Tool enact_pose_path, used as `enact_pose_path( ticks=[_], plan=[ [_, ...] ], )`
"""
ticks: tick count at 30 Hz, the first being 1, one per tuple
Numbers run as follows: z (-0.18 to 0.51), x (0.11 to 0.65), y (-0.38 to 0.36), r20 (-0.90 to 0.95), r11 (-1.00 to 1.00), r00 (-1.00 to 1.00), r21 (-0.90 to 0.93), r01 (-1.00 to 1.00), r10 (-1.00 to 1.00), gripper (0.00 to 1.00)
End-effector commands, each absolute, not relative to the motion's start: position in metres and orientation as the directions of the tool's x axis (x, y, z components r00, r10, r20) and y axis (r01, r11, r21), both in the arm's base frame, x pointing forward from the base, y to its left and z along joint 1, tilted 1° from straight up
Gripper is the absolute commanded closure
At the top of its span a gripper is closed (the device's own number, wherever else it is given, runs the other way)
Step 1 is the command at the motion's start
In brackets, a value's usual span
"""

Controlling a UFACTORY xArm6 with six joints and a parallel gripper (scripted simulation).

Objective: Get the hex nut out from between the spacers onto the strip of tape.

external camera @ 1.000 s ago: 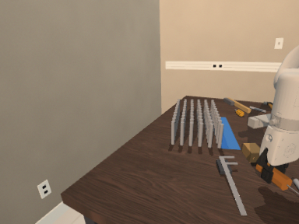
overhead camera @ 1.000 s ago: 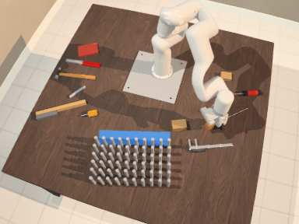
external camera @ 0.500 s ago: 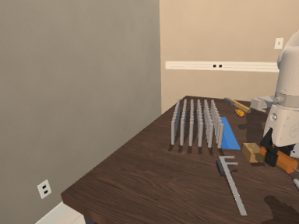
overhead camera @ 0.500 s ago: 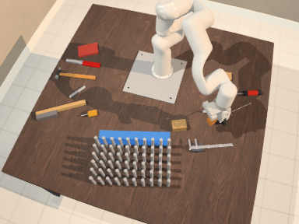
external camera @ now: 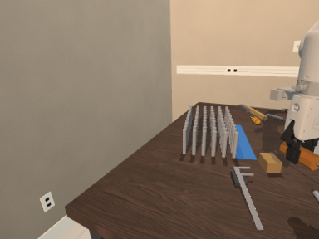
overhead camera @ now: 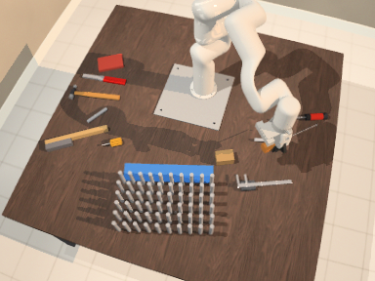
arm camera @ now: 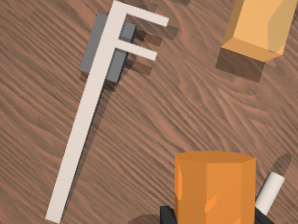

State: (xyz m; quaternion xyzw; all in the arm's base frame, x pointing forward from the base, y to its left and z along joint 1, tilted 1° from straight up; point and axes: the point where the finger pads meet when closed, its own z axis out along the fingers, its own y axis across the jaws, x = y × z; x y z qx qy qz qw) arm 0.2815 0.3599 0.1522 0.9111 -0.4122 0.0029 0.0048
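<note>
We see our arm [overhead camera: 254,73] rising from its base, arching over and bending down toward the table's right side. Our wrist points nearly straight down, and our gripper [overhead camera: 273,144] is clamped on the hook pick's orange-brown handle [arm camera: 215,187], fingers partway apart around it.
</note>
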Motion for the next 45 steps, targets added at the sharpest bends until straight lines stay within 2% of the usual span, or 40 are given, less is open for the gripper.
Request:
enact_pose_path(
  ticks=[1,17,21,23,25,31,38,40,41,45],
  plan=[
    [0.161,0.282,0.361,0.009,-0.66,0.66,0.002,-0.751,-0.751,1.0],
    [0.162,0.282,0.349,0.009,-0.611,0.611,0.002,-0.791,-0.791,1.0],
    [0.162,0.278,0.304,0.009,-0.411,0.411,0.001,-0.912,-0.912,1.0],
    [0.162,0.278,0.304,0.009,-0.411,0.411,0.001,-0.912,-0.912,1.0],
    [0.163,0.276,0.265,0.009,-0.259,0.259,0.001,-0.966,-0.966,1.0],
    [0.16,0.271,0.203,0.016,-0.006,0.006,0.023,-1.0,-1.0,1.0],
    [0.157,0.265,0.131,0.031,0.311,-0.31,0.037,-0.95,-0.95,1.0],
    [0.157,0.265,0.131,0.031,0.311,-0.31,0.037,-0.95,-0.95,1.0],
    [0.156,0.262,0.102,0.037,0.436,-0.435,0.037,-0.899,-0.9,1.0],
    [0.156,0.259,0.067,0.042,0.576,-0.574,0.034,-0.817,-0.818,1.0]
  ],
)
